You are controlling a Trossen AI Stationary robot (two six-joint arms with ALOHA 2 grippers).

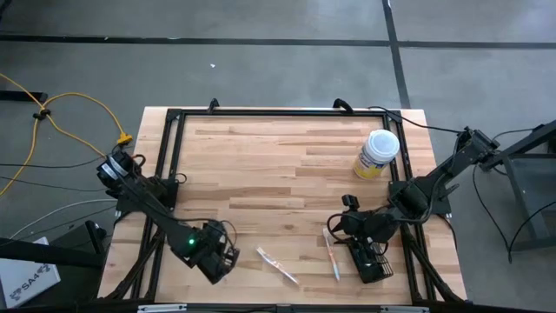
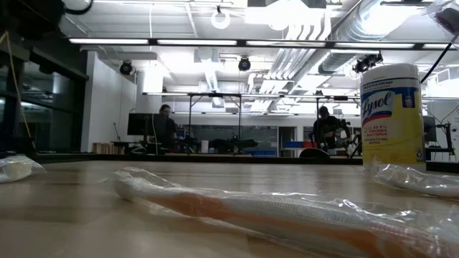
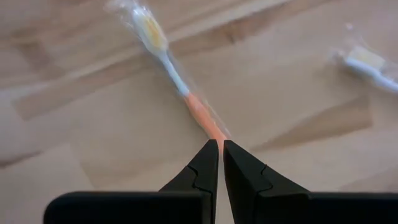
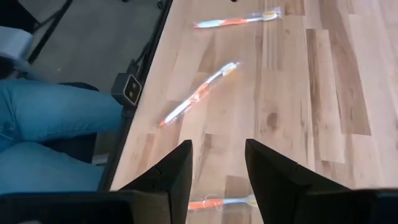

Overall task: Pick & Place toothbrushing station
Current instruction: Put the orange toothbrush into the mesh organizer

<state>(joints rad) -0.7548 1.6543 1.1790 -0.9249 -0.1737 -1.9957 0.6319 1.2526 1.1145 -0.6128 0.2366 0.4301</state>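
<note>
1. Small black wire-mesh rectangular basket (image 1: pixel 375 265) sits on the wooden bench (image 1: pixel 278 165) at approx 5 o'clock, near the front edge, partly under the right arm's wrist.
2. Right end effector (image 4: pixel 217 144) hovers just beside the basket, at its 10 o'clock. Fingers partly apart, nothing betw. them; bare bench below.
3. Clear-wrapped toothbrush w/ blue handle (image 1: pixel 332 254) lies just at the basket's 9 o'clock; can't tell if they touch.
4. Clear-wrapped toothbrush w/ orange handle (image 1: pixel 278 265) lies further along at the bench's 6 o'clock, angled.
5. Left end effector (image 3: pixel 221 144) is low at the bench's 7 o'clock. Fingers all but closed, only a sliver of gap, tips above the end of that orange handle, not holding it.
6. Yellow wipes canister w/ white lid (image 1: pixel 376 155) stands upright at 2 o'clock, well apart from the basket.
7. Person in blue jeans (image 4: pixel 43 124) is just off the bench's front edge.
</note>
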